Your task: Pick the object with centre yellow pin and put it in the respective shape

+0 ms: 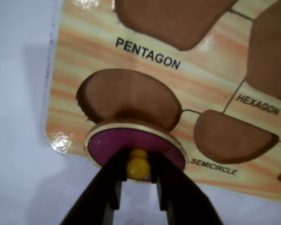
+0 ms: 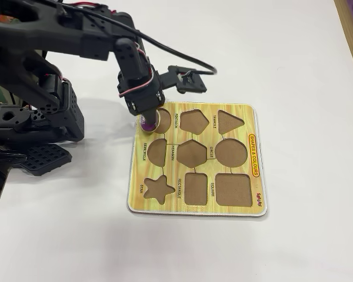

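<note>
A purple oval piece (image 1: 136, 145) with a pale rim and a yellow knob (image 1: 138, 168) hangs in my gripper (image 1: 138, 171), whose two black fingers are shut on the knob. The piece overlaps the near edge of the oval brown-floored cut-out (image 1: 126, 96) at the corner of the yellow shape board (image 1: 210, 70). It looks tilted and not seated in the hole. In the fixed view the gripper (image 2: 146, 120) holds the purple piece (image 2: 148, 124) at the board's top-left corner, partly over the oval cut-out (image 2: 163, 120).
The board (image 2: 253, 194) lies on a white table and has other brown cut-outs: semicircle (image 1: 232, 138), pentagon (image 1: 173, 21), hexagon (image 1: 271, 47), star (image 2: 159, 188), circle (image 2: 231, 153). The arm's base (image 2: 35, 129) stands left of the board. A cable loops above it.
</note>
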{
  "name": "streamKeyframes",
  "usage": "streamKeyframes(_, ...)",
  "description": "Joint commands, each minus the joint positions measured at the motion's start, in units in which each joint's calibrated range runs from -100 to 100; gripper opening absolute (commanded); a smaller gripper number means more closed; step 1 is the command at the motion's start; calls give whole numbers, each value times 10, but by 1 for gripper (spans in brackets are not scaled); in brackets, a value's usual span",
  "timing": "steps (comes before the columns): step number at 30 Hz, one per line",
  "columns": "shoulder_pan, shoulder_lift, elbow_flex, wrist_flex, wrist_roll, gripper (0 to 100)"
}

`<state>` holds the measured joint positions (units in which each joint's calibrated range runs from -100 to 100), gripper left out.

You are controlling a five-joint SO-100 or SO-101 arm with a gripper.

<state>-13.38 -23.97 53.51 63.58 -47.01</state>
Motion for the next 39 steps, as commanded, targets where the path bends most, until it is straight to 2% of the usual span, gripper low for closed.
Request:
streamKeyframes(1,-1,10,-7,-7,-3,5)
streamKeyframes(25,-3,12,-30,-52,-5,5)
streamKeyframes(39,-19,82,-70,-52,-14,4)
